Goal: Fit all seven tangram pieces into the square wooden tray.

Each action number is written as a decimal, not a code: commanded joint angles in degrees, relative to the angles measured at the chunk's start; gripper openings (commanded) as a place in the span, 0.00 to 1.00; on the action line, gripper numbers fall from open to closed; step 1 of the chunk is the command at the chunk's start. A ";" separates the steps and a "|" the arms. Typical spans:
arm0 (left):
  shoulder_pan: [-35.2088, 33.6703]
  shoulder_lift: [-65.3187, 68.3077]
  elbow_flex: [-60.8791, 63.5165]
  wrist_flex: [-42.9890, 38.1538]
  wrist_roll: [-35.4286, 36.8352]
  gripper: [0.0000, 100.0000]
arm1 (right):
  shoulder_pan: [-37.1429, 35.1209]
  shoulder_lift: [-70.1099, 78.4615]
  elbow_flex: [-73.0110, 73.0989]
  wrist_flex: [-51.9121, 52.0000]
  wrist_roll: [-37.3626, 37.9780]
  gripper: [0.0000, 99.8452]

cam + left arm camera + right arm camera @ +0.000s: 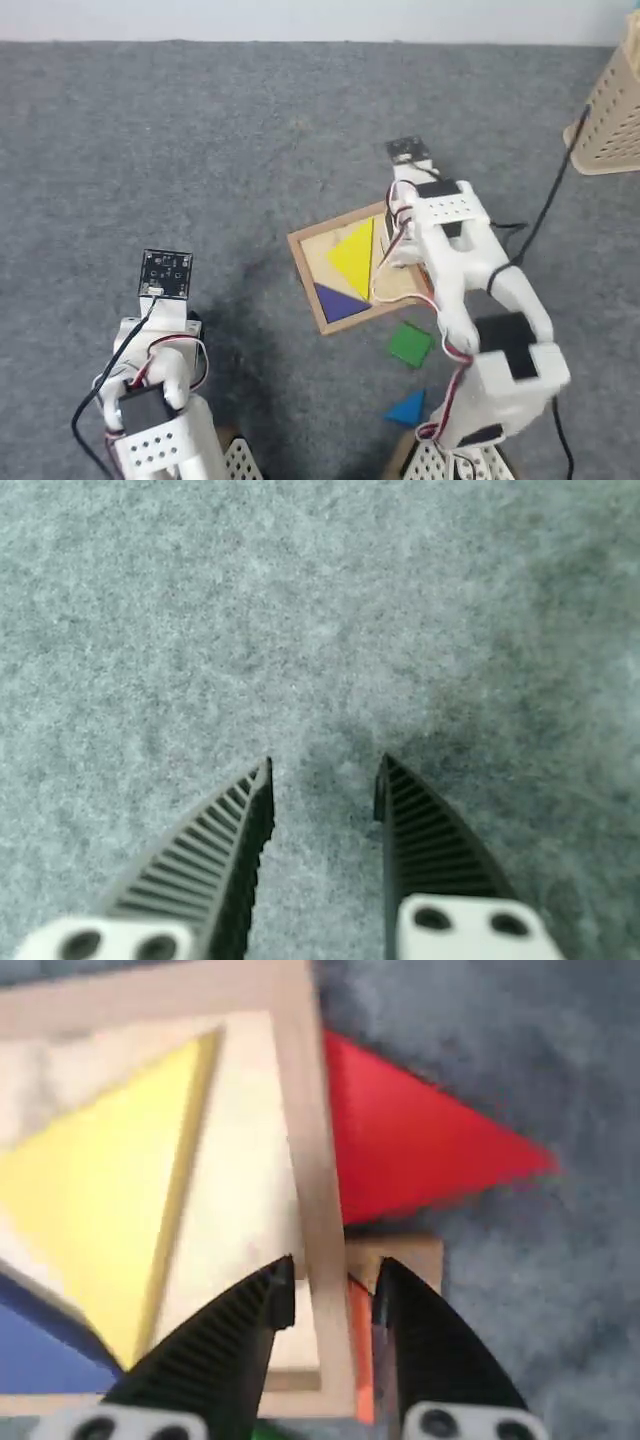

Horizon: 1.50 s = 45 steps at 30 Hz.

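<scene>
We count six pieces: two inside the tray (pixel 305 280) (pixel 305 1140), four outside.

Inside: yellow triangle (pixel 355 255) (pixel 110 1190) and dark blue triangle (pixel 338 300) (pixel 30 1345), side by side.

Outside:
- red triangle (pixel 410 1145), against the tray rim's outer face
- orange piece (pixel 360 1350), tight beside that same rim
- green square (pixel 410 343), just off the tray edge nearer the arm bases
- small blue triangle (pixel 407 409), farther out that way

The right arm covers one side of the tray. Right gripper (pixel 335 1262): fingers apart, straddling the rim, grasping nothing. Left gripper (pixel 325 765): spread, released, well apart from the tray over the grey carpet (pixel 200 150).
</scene>
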 commanded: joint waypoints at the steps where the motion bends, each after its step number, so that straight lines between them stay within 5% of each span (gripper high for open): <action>1: -0.18 -0.88 -0.75 0.09 0.26 0.16 | -1.54 4.18 -7.21 -0.66 4.40 0.13; 4: -0.18 -0.88 -0.75 0.09 0.26 0.16 | -1.63 8.92 -12.75 -0.13 8.35 0.12; 7: -0.18 -0.88 -0.75 0.09 0.26 0.16 | -1.80 12.62 -20.40 2.86 16.00 0.00; 14: -0.18 -0.88 -0.75 0.09 0.26 0.16 | -5.41 17.19 -36.31 12.18 40.53 0.01; 18: -0.18 -0.88 -0.75 0.09 0.26 0.16 | -7.60 17.89 -42.73 12.97 47.91 0.01; 22: -0.18 -0.88 -0.75 0.09 0.26 0.16 | -9.01 17.36 -47.30 14.20 43.78 0.03; 28: -0.18 -0.88 -0.75 0.09 0.26 0.16 | -9.80 17.80 -51.25 21.23 30.15 0.24; 37: -0.18 -0.88 -0.75 0.09 0.26 0.16 | -9.36 18.51 -50.64 23.52 29.45 0.12; 45: -0.18 -0.88 -0.75 0.09 0.26 0.16 | -7.96 27.82 -54.15 17.98 36.57 0.24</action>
